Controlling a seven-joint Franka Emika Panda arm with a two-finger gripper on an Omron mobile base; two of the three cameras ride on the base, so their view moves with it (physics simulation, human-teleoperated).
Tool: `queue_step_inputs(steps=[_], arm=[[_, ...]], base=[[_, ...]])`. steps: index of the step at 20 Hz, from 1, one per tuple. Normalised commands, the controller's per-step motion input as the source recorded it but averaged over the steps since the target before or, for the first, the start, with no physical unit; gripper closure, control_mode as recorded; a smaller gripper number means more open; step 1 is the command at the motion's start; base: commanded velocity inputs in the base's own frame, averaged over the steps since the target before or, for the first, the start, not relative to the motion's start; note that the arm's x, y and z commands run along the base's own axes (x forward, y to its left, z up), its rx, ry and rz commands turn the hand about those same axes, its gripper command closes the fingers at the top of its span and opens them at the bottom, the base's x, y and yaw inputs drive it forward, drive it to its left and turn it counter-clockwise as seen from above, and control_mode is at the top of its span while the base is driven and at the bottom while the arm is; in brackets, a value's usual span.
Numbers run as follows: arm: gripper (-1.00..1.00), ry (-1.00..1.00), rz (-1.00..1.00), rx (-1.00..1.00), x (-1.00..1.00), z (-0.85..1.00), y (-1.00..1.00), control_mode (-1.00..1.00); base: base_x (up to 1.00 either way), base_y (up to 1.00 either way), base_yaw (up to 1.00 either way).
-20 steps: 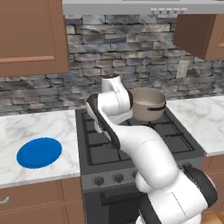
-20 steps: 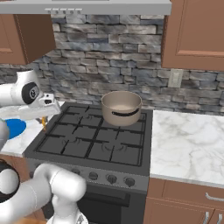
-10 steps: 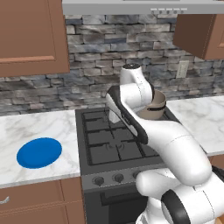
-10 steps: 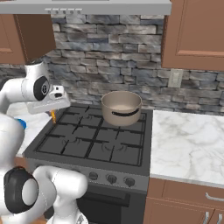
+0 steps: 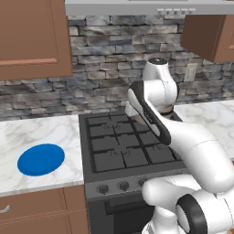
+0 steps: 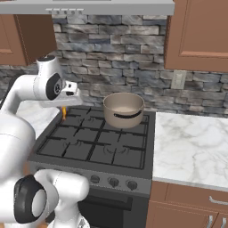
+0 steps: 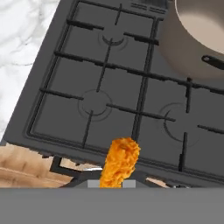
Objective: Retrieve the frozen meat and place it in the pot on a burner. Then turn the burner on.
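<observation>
Swung nearer the pot (image 6: pixel 123 109), tool (image 6: pixel 63 111) clamps frozen meat (image 7: pixel 119 162).

The wide round tan-beige metal pot (image 6: pixel 123 109) has a smooth, softly brushed sheen and a paler inside. The small orange drumstick-shaped frozen meat (image 7: pixel 119 161) looks rough and crumbly. The black gas stove (image 7: pixel 131 105) is matt, with dull dark grates. The white marble worktop (image 6: pixel 191 147) is polished and grey-veined. The flat round blue plate (image 5: pixel 41 159) looks smooth and glossy.
</observation>
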Motion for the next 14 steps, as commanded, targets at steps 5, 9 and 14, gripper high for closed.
queue_step_inputs(steps=[5,9,14], arm=[[1.0,-0.1,-0.25,0.09,0.12,0.28,-0.32,-1.0],[1.0,-0.01,-0.18,0.05,0.19,0.21,-0.47,-1.0],[1.0,0.0,-0.06,-0.01,0.23,0.03,-0.27,-1.0]], base=[[0.0,0.0,0.0],[0.0,0.0,0.0],[0.0,0.0,0.0]])
